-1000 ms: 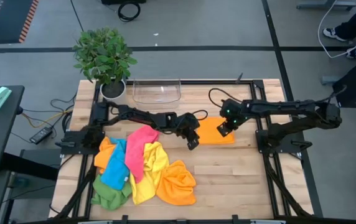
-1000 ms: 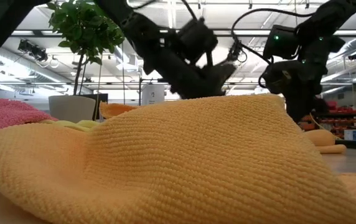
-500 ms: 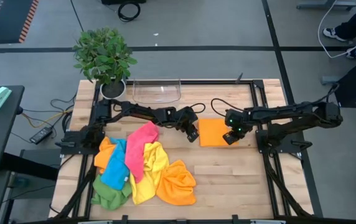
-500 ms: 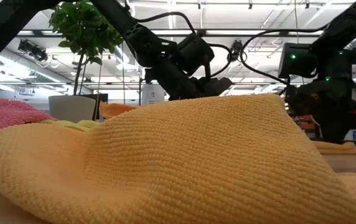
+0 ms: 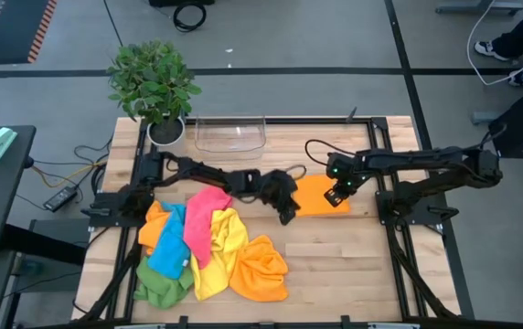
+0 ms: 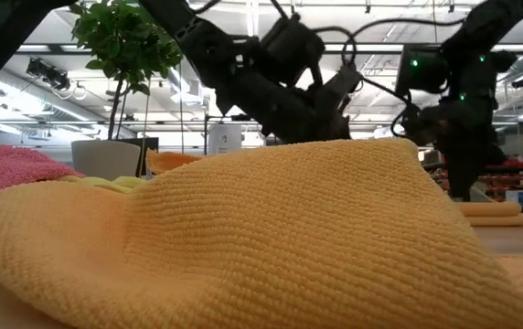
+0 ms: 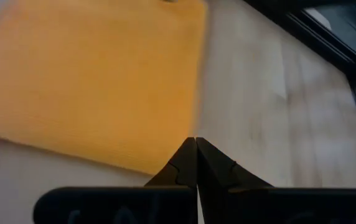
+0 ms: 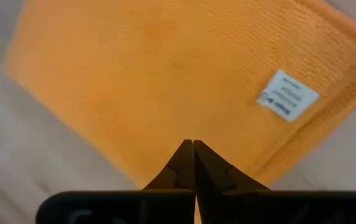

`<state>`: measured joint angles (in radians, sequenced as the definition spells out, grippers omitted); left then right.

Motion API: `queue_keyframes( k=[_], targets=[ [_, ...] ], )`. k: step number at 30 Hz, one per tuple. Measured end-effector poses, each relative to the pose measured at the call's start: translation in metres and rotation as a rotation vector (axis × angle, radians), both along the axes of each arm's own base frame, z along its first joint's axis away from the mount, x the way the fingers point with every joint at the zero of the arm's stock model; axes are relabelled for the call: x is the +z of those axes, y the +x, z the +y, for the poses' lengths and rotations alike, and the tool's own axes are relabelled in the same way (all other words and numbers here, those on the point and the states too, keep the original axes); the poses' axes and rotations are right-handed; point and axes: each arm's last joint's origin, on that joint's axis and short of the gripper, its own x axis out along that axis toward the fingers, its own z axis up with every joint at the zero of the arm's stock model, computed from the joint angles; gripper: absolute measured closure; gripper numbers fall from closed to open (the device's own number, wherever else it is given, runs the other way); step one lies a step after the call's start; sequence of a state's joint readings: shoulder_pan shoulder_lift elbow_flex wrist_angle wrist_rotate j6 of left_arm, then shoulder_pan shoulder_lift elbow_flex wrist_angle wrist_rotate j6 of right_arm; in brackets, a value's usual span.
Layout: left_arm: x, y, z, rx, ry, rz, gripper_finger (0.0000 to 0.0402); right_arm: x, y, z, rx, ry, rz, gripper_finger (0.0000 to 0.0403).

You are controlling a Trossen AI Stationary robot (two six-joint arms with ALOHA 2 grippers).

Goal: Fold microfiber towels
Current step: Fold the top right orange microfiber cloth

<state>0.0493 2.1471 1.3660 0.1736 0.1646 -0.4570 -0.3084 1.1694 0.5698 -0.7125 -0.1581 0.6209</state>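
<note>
Orange folded towel, left pincer and right pincer closed, empty.

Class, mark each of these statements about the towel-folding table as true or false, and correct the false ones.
1. The folded orange towel lies flat on the wooden table. True.
2. The left pincer is wide open. False: its fingers are shut together, holding nothing.
3. A white label shows on the folded towel in the right wrist view. True.
4. The clear plastic tray holds a pink towel. False: nothing lies in it; the pink towel is in the unfolded pile.
5. The right pincer is shut, over the folded towel. True.
6. The potted plant stands at the table's front edge. False: it stands at the far left corner.
</note>
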Motion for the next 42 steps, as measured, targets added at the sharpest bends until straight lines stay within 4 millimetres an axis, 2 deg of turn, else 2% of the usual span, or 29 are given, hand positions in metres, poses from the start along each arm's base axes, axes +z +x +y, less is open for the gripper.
queue_keyframes(
  k=[6,13,15,18,23,27,29,35,39,42],
  targets=[
    [-0.035,0.002,-0.008,0.043,-0.041,0.087,0.0396,-0.022,-0.013,-0.001,-0.04,0.031,0.028,0.0401],
    [-0.036,0.003,0.003,0.074,-0.093,0.096,0.039,-0.021,-0.014,-0.001,-0.03,0.04,0.03,0.0401],
    [-0.026,0.0,0.01,0.024,-0.123,0.085,0.0394,-0.013,-0.008,-0.004,-0.031,0.028,0.001,0.0402],
    [0.01,-0.006,0.023,-0.031,-0.111,0.029,0.0396,0.005,0.001,-0.009,-0.047,-0.007,-0.026,0.0402],
    [0.064,-0.035,0.035,-0.079,0.001,0.089,0.0386,0.033,0.016,-0.011,-0.112,-0.069,-0.096,0.0402],
    [0.113,-0.069,0.034,-0.085,0.161,0.131,0.0394,0.037,0.028,-0.002,-0.147,-0.085,-0.179,0.0402],
    [0.13,-0.084,0.03,-0.074,0.245,0.165,0.0396,0.032,0.032,0.005,-0.158,-0.088,-0.209,0.0402],
    [0.156,-0.115,0.017,-0.065,0.416,0.251,0.0381,0.005,0.05,0.023,-0.163,-0.134,-0.274,0.0402],
    [0.151,-0.135,0.015,-0.07,0.45,0.323,0.0394,-0.013,0.061,0.027,-0.151,-0.154,-0.267,0.0402],
    [0.15,-0.157,0.015,-0.033,0.439,0.279,0.0393,-0.023,0.066,0.027,-0.123,-0.133,-0.245,0.0402]
  ],
)
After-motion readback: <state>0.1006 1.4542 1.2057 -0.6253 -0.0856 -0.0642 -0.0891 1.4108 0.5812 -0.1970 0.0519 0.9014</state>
